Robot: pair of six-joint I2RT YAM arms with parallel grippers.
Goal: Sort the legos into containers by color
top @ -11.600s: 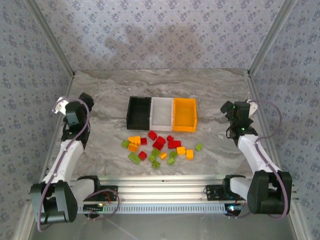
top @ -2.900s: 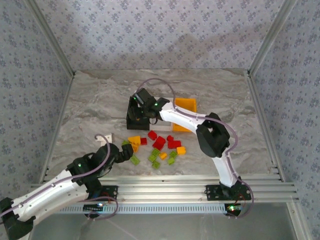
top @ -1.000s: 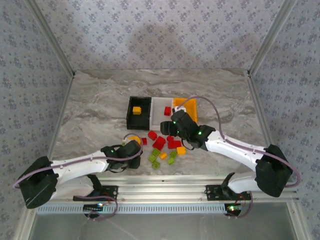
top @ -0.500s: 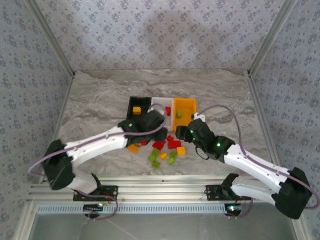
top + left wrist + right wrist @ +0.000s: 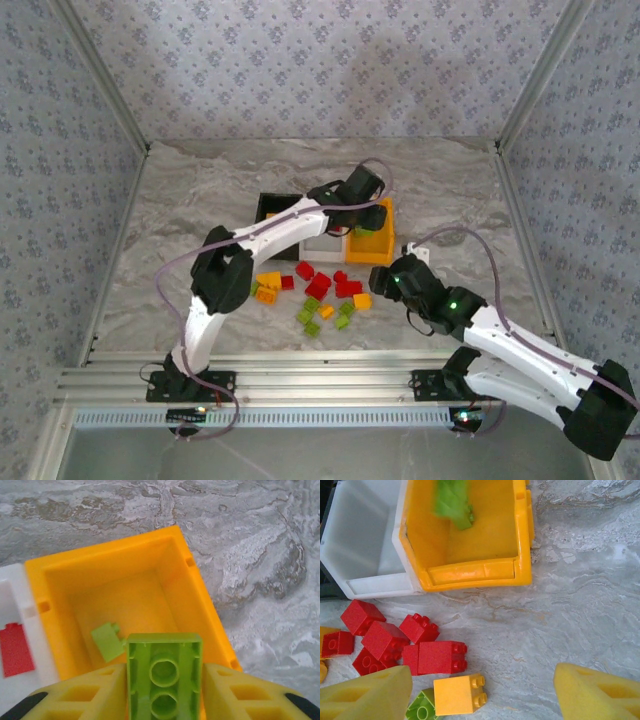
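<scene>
The left hand (image 5: 165, 677) has a lime green lego (image 5: 165, 655) between its fingers, clamped or loose I cannot tell, right over the orange-yellow bin (image 5: 205, 605), where another green lego (image 5: 107, 641) lies. The right hand (image 5: 480, 680) hangs released and empty above the bench (image 5: 580, 590) — an orange-yellow lego (image 5: 459, 694) and red legos (image 5: 437, 656) lie below it, near the white bin (image 5: 365, 540).
</scene>
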